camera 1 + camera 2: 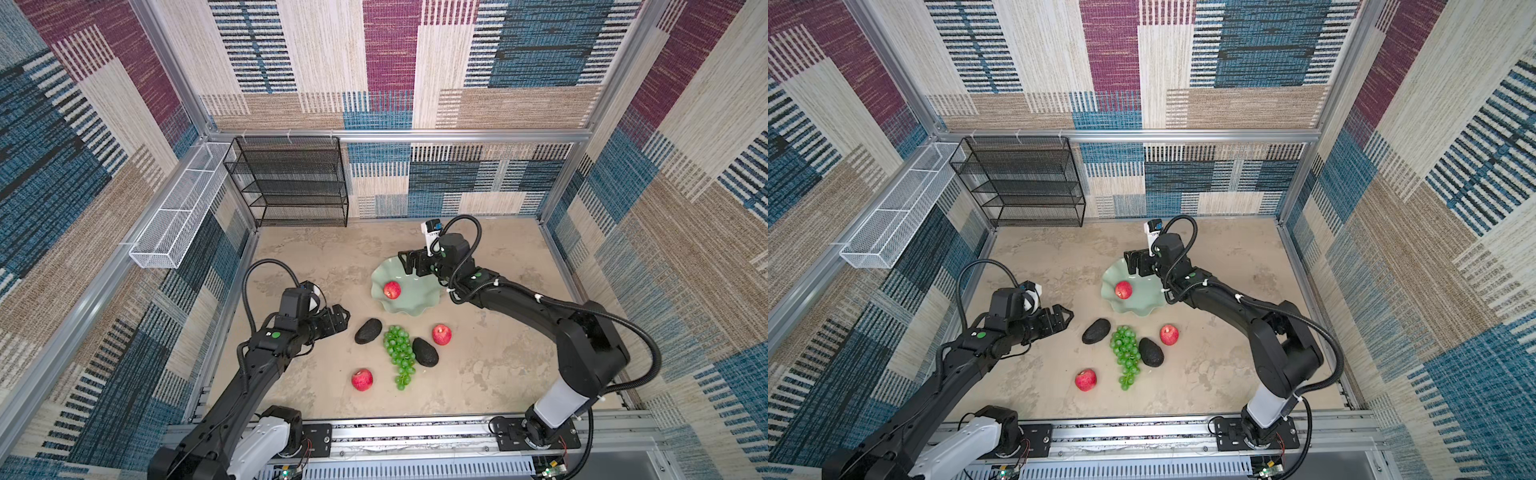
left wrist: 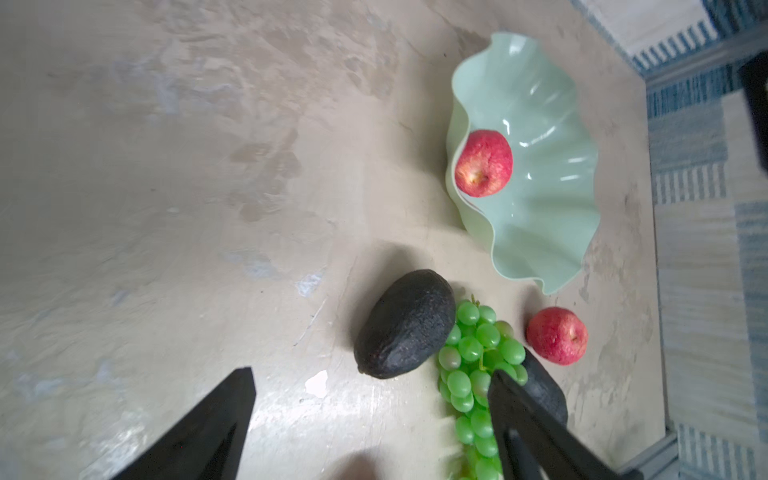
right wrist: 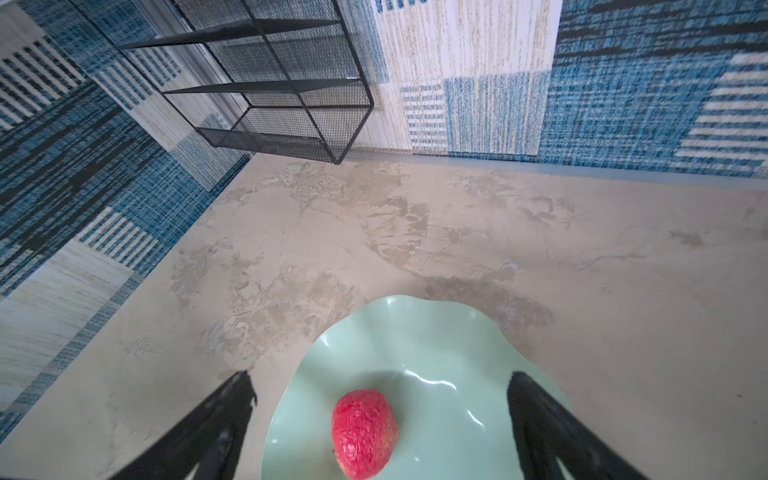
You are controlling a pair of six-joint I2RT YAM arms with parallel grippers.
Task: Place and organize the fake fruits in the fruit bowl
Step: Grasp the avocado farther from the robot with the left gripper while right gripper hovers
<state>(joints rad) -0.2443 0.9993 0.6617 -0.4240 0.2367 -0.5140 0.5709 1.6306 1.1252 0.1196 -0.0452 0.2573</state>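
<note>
One apple lies in the fruit bowl, near its wavy rim, below and between the right fingers, which stand wide and hold nothing. A careless sweep could knock it over the shallow edge. The left fingers, likewise wide and empty, hang just short of an avocado beside the grapes; an off-centre pinch may roll it away or snag the bunch. A second avocado, a second apple and a third apple wait on the desk.

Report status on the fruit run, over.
Left gripper open, empty, near nearest avocado. Right gripper open above fruit bowl, one apple inside. Grapes, second avocado, two apples on table; nothing blocking.
</note>
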